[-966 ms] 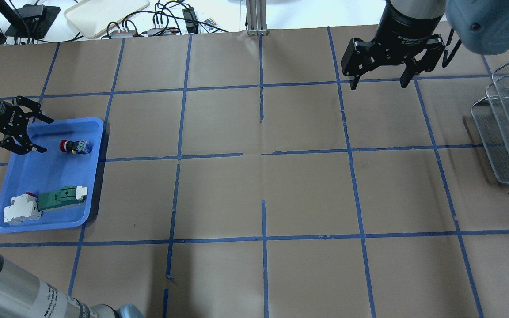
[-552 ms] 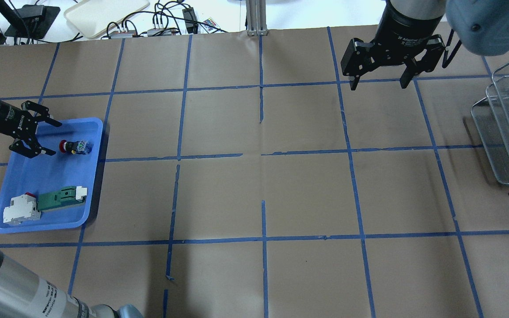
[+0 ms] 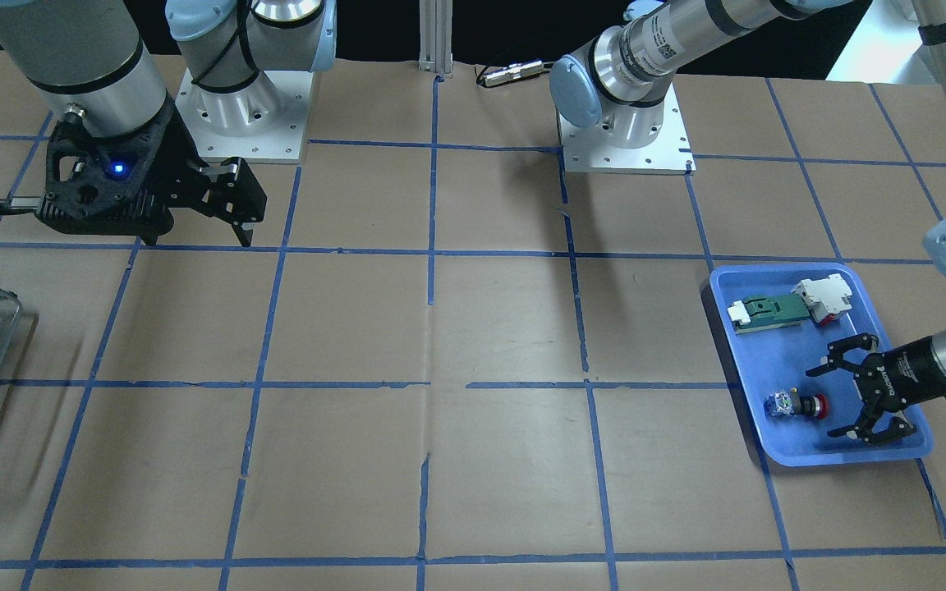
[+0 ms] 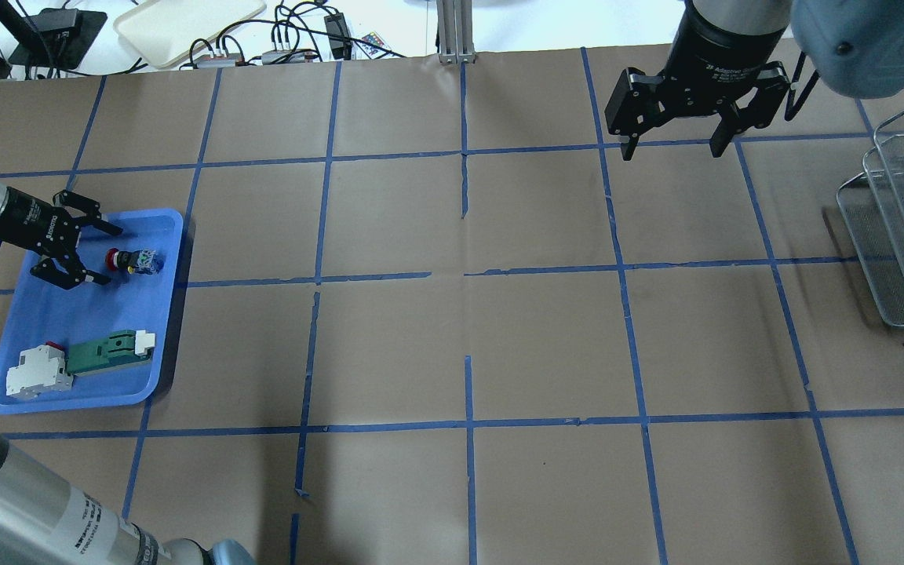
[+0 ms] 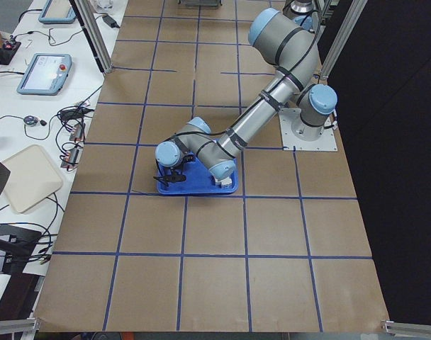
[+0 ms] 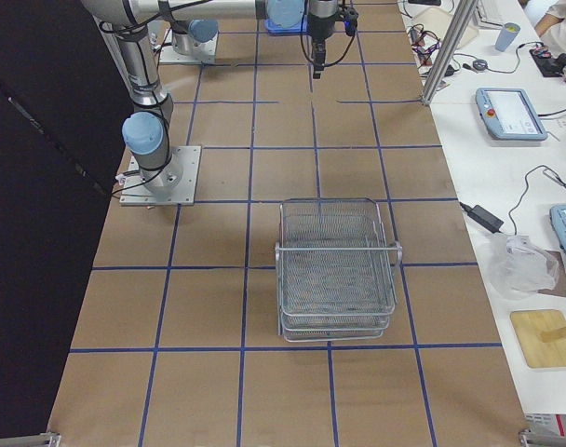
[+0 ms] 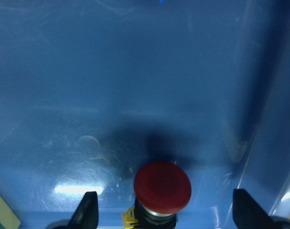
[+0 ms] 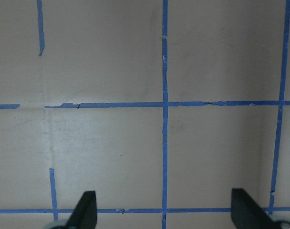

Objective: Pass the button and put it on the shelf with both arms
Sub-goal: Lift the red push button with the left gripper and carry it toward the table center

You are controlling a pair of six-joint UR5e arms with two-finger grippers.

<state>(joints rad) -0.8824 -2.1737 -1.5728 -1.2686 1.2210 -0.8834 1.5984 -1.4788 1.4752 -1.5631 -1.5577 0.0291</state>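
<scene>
Silver-grey tubular left arm [image 3: 686, 33]: light blue joint caps, black bands, white label with black print. Silver-grey right arm [image 3: 71, 41]: same build; black wrist housing [image 3: 103, 185], blue lamp lit. Black two-finger left gripper [image 4: 111, 255]: white lettering. Black right gripper [image 4: 672, 149]: white print on collar, 1 o'clock overhead. Square silver base plates [image 3: 654, 160]: rim screws.

Brown, blue-taped table [image 4: 538, 345] carries blue tray [image 4: 107, 304] and wire shelf [image 4: 903, 235].
</scene>
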